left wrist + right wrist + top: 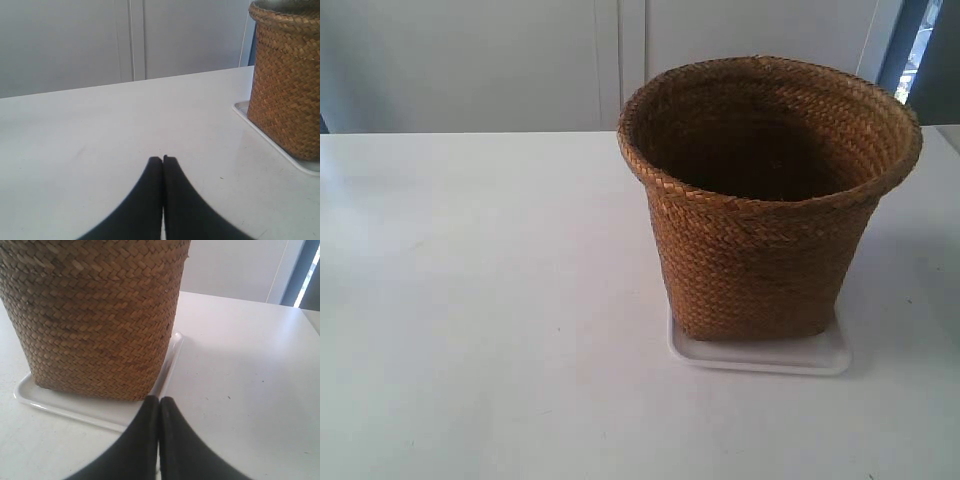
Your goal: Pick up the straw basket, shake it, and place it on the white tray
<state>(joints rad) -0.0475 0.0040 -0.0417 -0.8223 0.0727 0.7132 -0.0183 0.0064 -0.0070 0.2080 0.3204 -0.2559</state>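
Exterior view showed basket (760, 270) seated on tray (760, 358). My left gripper (163, 160) and right gripper (159, 400) sat closed, empty, clear of basket. Judged light, pliable; grip at rim.

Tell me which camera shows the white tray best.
The right wrist view: the white tray shows two sides, a corner and the straw basket standing on it. The exterior view shows a front strip; the left wrist view just one edge.

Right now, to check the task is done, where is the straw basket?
The straw basket stands upright on the white tray, right of centre in the exterior view, on the table.
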